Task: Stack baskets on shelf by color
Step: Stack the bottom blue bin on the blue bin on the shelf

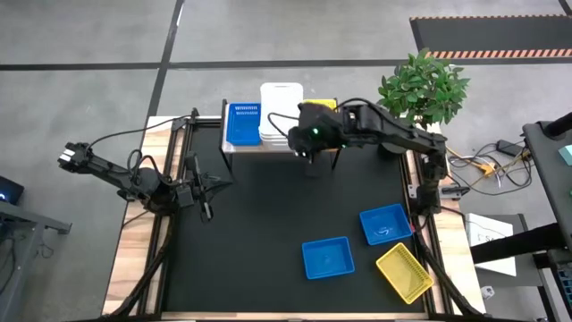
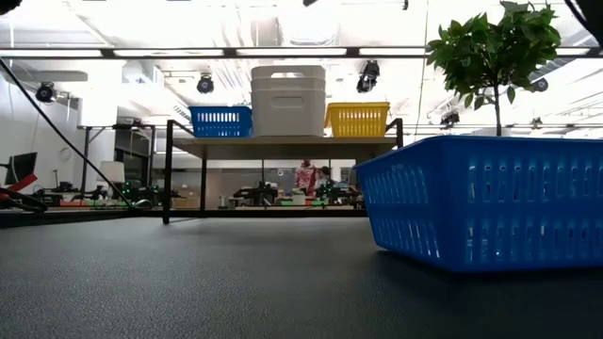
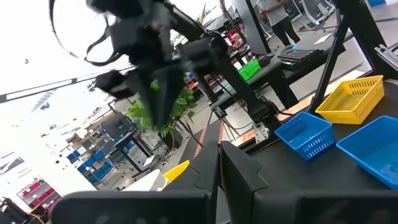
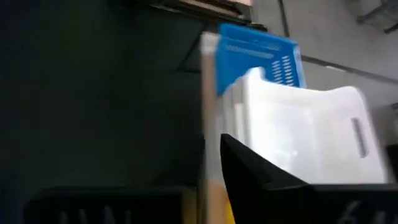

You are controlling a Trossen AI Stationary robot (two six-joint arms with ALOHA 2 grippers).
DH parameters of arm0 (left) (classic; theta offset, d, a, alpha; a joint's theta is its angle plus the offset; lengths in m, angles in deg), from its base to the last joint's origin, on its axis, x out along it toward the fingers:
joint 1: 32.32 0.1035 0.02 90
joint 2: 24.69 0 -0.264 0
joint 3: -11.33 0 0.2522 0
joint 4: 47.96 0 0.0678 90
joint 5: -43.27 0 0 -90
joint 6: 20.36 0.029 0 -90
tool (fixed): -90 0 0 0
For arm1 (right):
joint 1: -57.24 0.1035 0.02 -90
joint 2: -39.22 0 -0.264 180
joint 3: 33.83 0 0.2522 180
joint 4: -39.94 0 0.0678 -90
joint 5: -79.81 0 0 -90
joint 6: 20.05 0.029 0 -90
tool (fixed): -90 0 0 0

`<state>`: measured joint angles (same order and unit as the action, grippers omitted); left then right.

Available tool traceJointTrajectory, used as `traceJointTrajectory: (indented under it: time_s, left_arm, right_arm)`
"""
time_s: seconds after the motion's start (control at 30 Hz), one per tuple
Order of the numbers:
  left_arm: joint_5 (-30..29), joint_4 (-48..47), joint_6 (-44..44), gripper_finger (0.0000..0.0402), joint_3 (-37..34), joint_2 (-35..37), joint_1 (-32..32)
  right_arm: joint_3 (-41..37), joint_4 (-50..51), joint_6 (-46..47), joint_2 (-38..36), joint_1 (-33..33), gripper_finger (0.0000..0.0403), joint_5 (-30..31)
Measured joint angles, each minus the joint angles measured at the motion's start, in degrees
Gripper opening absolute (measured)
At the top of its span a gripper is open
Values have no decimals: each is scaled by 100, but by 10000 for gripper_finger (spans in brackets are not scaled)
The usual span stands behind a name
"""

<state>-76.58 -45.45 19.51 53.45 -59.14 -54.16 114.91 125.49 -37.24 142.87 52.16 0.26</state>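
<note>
The shelf (image 1: 268, 146) is standing at the far edge of the black counter (image 1: 259, 241), and it is carrying three sets of baskets side by side. A blue basket (image 1: 242, 124) is sitting at one end, a tall white stack (image 1: 281, 112) is taking the middle, and yellow baskets (image 2: 357, 119) are sitting at the other end, mostly hidden under the right arm from overhead but plain from the low camera. The right gripper (image 1: 304, 152) is hanging over the shelf's front edge, just beside the white stack; its wrist camera is looking down on the white stack (image 4: 311, 137) and the blue basket (image 4: 258, 53) behind it. I cannot tell there how far the right fingers are spread, and nothing is showing in them. The left gripper (image 1: 204, 190) is waiting over the counter's left side, well apart from every basket; its two fingers (image 3: 239, 174) are drawn narrow, nearly together, with nothing between them. Three baskets are lying on the counter near the right corner closest to the camera: a blue one (image 1: 327, 258), a second blue one (image 1: 386, 224) just beside it, and a yellow one (image 1: 404, 273) tilted at an angle. A potted plant (image 1: 422, 88) is standing beyond the shelf's yellow end.
</note>
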Motion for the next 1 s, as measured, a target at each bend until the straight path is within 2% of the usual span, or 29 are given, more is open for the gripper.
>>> traceJointTrajectory:
  time_s: [0.13, 0.37, 0.67, 1.0]
  left_arm:
    - [0, 0, -7, 2, 0, 0, 0]
    - [0, 0, -51, 1, 0, -2, 0]
    - [13, 293, -58, 1, 0, -227, 0]
    - [17, 664, -69, 2, 2, -617, -2]
  right_arm:
    - [0, 553, 400, -50, 464, 14, -38]
    - [-267, 935, 1141, -48, 1462, 9, -38]
    - [-1226, 354, 1556, -44, 2411, 9, 5]
    - [-2420, -125, 2104, -175, 2781, 9, -32]
